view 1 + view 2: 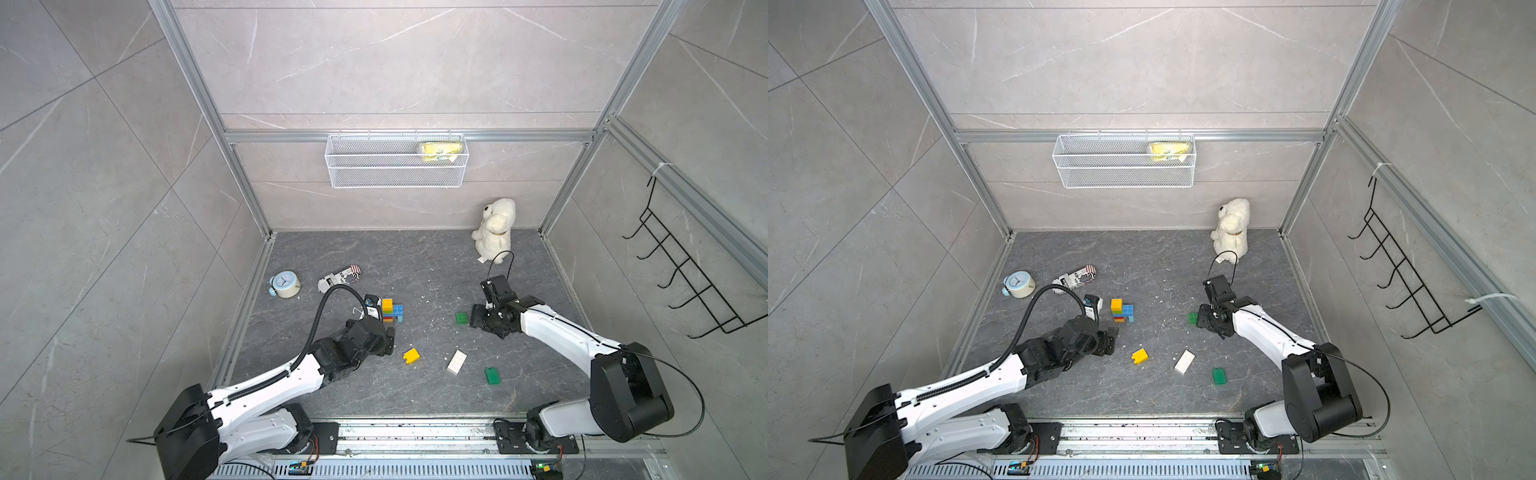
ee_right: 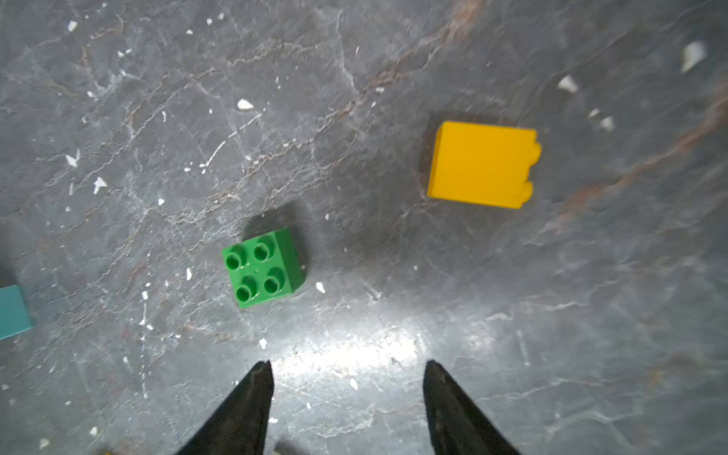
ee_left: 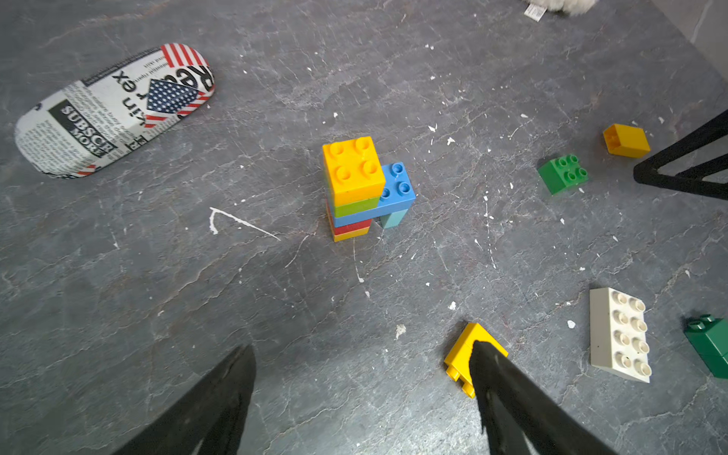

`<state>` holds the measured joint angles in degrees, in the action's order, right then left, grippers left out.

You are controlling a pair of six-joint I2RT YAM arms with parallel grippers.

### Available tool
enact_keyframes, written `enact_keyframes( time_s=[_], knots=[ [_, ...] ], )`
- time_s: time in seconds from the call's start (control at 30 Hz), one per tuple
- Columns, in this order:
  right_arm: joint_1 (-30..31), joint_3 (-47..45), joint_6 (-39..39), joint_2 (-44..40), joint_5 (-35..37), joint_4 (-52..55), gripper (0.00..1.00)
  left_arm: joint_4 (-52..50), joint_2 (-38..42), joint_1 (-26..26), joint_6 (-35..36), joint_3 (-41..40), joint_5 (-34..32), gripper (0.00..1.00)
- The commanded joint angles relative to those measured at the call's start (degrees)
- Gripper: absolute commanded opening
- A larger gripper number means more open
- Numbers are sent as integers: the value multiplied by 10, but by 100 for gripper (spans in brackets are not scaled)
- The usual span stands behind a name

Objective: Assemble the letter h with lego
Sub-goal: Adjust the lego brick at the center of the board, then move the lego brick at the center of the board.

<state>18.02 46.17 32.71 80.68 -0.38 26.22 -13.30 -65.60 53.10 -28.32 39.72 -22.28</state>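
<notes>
The stacked column of studded plastic bricks (image 3: pixel 364 189), yellow over lime, blue, red and orange, stood upright on the grey floor (image 3: pixel 157 275). Its oblong blue brick (image 3: pixel 398 185) overhung onto 1 light blue brick (image 3: pixel 394 218), apparently forming the h's arch and short leg. The left gripper (image 3: pixel 362 348) hung spread and empty, the stack well ahead of its fingers. The right gripper (image 2: pixel 348 363) had its fingers parted over bare floor. The small green square brick (image 2: pixel 262 268) lay studs-up just ahead of 1 fingertip, not between them, and was likely the next piece.
</notes>
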Motion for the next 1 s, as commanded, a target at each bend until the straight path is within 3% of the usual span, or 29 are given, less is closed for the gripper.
enact_keyframes(
  time_s=[0.0,0.27,0.6,0.7,0.97],
  knots=[
    [-15,-45,30,-34,-63,-120,63,-19,-62,11,-14,85,22,88],
    [-61,-104,94,-110,52,-112,65,-233,-349,50,-173,448,41,85],
    [-110,-156,152,-183,100,-92,64,-519,-778,60,-281,1034,61,78],
    [-114,-165,162,-191,101,-94,64,-519,-827,60,-304,1082,70,75],
    [-117,-168,168,-173,75,-109,63,-452,-861,62,-334,1053,102,67]
  ],
)
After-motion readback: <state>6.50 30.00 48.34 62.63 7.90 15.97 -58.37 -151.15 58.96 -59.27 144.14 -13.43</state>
